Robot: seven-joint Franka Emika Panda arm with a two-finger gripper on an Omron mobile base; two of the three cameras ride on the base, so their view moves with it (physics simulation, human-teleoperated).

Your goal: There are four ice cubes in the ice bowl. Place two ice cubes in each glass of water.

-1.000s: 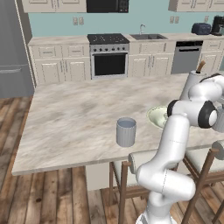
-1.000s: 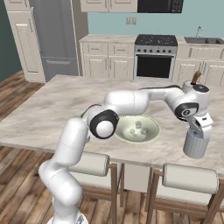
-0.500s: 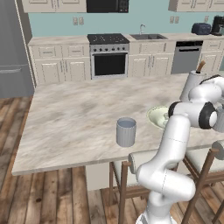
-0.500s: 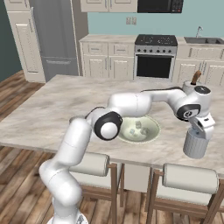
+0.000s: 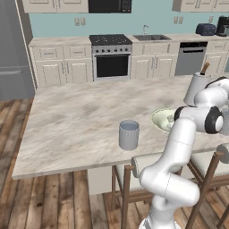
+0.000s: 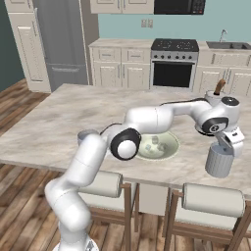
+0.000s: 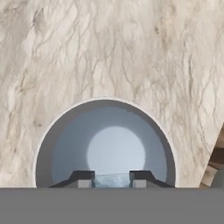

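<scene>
End effector (image 6: 226, 147) sits directly above the right-hand glass of water (image 6: 219, 160), at the near right part of the worktop (image 5: 80, 116). From the hand camera I look straight down into that glass (image 7: 105, 144): its round rim and pale blue water lie under me, and a small pale, glassy ice cube (image 7: 112, 180) sits pinched between the two dark fingertips (image 7: 83, 178), which stand only a little apart. So I read the end effector as narrowly closed on one ice cube, held over the water.

From the right base camera I see the ice bowl (image 6: 156, 146) near the middle of the worktop, just behind the arm's elbow, with pale lumps (image 6: 155, 142) inside it; I cannot count them reliably. In the left base camera the bowl (image 5: 162, 120) is partly hidden by the arm.

I see the other glass of water (image 5: 129, 134) upright on the worktop, well apart from the bowl, toward the arm's left. A tall white holder (image 5: 197, 87) with a brown-handled utensil stands behind the bowl.
</scene>
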